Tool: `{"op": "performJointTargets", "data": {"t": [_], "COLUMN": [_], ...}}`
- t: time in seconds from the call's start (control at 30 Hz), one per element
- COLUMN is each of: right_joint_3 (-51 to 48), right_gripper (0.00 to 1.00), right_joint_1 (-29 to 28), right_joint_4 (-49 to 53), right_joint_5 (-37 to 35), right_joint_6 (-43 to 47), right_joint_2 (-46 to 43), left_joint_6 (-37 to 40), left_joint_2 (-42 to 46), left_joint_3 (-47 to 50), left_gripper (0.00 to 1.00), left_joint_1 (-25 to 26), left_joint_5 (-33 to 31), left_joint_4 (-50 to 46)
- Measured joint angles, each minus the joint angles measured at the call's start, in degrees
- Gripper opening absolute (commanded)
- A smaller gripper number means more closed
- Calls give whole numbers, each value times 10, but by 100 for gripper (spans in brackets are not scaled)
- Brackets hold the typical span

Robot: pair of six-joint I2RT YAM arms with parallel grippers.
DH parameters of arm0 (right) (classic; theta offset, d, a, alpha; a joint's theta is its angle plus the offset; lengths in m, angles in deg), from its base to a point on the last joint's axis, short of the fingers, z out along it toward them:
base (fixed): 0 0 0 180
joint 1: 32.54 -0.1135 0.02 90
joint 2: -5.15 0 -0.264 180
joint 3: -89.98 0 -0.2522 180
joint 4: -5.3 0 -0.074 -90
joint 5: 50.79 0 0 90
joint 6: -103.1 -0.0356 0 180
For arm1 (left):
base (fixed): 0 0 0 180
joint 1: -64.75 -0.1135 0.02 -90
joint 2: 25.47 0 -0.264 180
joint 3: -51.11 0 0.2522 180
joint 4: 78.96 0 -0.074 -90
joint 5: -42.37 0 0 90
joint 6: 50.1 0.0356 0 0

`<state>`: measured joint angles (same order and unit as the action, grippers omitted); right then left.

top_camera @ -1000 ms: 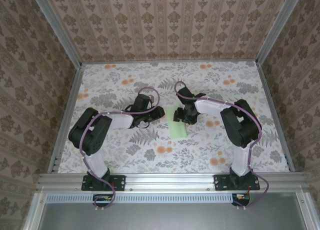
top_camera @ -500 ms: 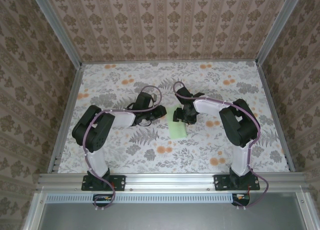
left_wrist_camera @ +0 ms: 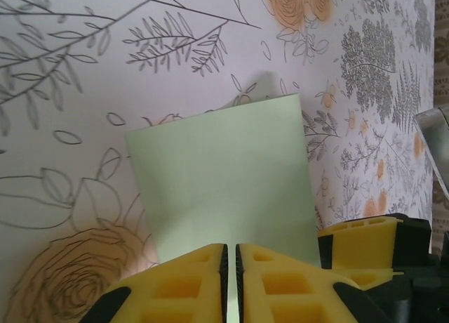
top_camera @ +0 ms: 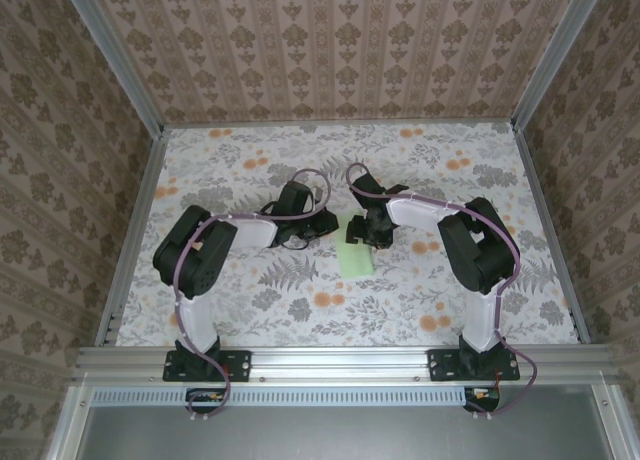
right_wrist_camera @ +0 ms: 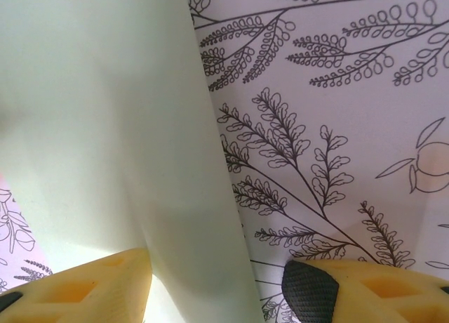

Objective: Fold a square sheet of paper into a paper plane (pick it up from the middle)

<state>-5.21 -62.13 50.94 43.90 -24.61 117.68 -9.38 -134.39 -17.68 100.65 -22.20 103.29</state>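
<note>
At the left pincer (left_wrist_camera: pixel 231 260), nearly closed but not holding the paper (left_wrist_camera: pixel 224 175), pinch firmly and avoid dragging it. The right pincer (right_wrist_camera: pixel 217 277) stands open astride the paper.

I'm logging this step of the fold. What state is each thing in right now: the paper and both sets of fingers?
paper: folded into a narrow rectangle, not yet a plane, one flap lifted.
left fingers: almost together, empty, hovering by the paper's near edge.
right fingers: apart, with the lifted flap between them, not clamped.
</note>
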Motion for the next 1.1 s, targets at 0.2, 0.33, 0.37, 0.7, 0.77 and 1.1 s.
{"op": "performJointTargets", "data": {"t": [0.2,0.33,0.37,0.7,0.77,1.1], "right_joint_3": [0,0,0,0,0,-15], "right_gripper": [62,62,62,62,62,62], "right_joint_1": [0,0,0,0,0,1], "right_joint_4": [0,0,0,0,0,-18], "right_joint_5": [0,0,0,0,0,18], "right_joint_6": [0,0,0,0,0,0], "right_joint_2": [1,1,1,1,1,-25], "left_joint_6": [0,1,2,17,21,38], "left_joint_2": [-23,-28,-28,-29,-29,-32], "left_joint_3": [-12,-22,-25,-43,-46,-61], "left_gripper": [11,9,8,5,4,2], "left_joint_1": [5,8,9,15,16,16], "left_joint_5": [10,14,14,1,-3,-10], "left_joint_4": [-16,-36,-41,-95,-103,-130]}}
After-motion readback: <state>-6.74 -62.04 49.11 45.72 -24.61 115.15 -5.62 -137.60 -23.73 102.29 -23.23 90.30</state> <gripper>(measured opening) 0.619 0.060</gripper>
